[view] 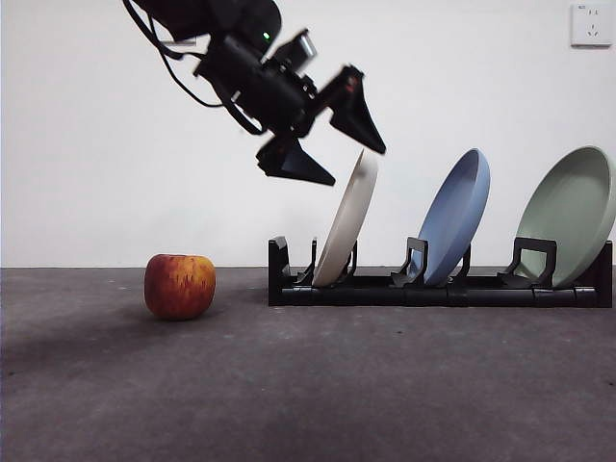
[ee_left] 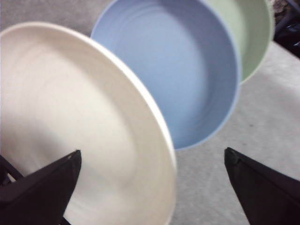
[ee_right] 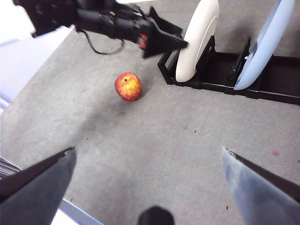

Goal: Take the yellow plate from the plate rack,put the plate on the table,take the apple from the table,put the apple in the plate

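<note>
The yellow plate (view: pixel 346 221) (ee_left: pixel 70 122) (ee_right: pixel 199 37), cream in colour, leans in the first slot of the black plate rack (view: pixel 433 289) (ee_right: pixel 220 70). My left gripper (view: pixel 356 166) (ee_left: pixel 152 153) (ee_right: pixel 184 38) is open at the plate's top rim, one jaw on each side of the edge, not closed on it. The red apple (view: pixel 180 286) (ee_right: pixel 128 86) rests on the grey table (view: pixel 385 385), left of the rack. High over the table's near side, my right gripper (ee_right: pixel 147 150) is open and holds nothing.
A blue plate (view: pixel 454 217) (ee_left: pixel 187 70) and a pale green plate (view: pixel 570 217) (ee_left: pixel 248 33) stand in the rack's other slots, right of the cream one. A white wall with an outlet (view: pixel 590 24) lies behind.
</note>
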Motion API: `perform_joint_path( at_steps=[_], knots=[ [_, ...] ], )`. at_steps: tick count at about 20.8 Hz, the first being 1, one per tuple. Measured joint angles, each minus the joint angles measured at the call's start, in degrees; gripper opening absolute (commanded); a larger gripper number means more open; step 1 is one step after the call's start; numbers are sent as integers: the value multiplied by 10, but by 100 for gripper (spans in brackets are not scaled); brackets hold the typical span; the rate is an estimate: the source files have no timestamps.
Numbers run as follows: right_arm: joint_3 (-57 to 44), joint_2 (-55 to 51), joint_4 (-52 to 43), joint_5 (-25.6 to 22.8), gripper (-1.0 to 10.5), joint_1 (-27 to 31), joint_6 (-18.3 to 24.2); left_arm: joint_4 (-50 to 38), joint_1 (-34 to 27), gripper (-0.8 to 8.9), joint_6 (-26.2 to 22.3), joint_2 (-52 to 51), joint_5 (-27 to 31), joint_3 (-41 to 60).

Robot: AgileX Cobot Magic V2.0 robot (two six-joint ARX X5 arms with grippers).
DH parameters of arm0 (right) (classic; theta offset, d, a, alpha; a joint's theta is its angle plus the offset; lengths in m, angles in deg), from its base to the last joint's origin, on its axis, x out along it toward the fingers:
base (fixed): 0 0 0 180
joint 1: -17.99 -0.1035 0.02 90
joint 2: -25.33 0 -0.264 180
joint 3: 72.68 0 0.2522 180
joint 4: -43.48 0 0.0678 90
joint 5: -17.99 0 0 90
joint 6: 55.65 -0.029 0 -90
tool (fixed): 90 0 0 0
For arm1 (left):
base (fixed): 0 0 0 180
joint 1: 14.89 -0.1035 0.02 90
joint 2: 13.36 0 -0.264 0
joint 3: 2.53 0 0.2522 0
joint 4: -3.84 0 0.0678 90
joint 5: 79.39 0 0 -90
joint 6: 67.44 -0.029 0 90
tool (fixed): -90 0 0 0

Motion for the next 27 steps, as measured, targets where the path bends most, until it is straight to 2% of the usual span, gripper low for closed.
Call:
perform_joint_path(
  at_steps=[1, 2, 4, 6, 7, 10, 11, 13, 23, 27],
  knots=[
    [0, 0, 0, 0, 783, 0, 0, -5, 5, 713, 0, 5, 7, 0],
    [0, 3, 0, 0, 783, 0, 0, -5, 9, 651, 0, 8, 12, 0],
    [0, 3, 1, 0, 783, 0, 0, -6, 18, 409, 0, 8, 29, 0],
    [0, 4, 2, 0, 783, 0, 0, -9, 22, 232, 0, 8, 31, 0],
    [0, 4, 2, 0, 783, 0, 0, -9, 22, 175, 0, 8, 31, 0],
    [0, 4, 3, 0, 782, 0, 0, -1, 22, 146, 0, 8, 33, 0],
    [0, 4, 3, 0, 782, 0, 0, 3, 22, 113, 0, 8, 33, 0],
    [0, 4, 3, 0, 781, 0, 0, 12, 22, -13, 0, 8, 33, 0],
    [0, 4, 18, 0, 747, 0, 2, 33, 20, -8, 9, 2, 15, -1],
    [0, 4, 18, 0, 748, 0, 2, 57, 20, -8, 14, -43, 9, -1]
  ],
)
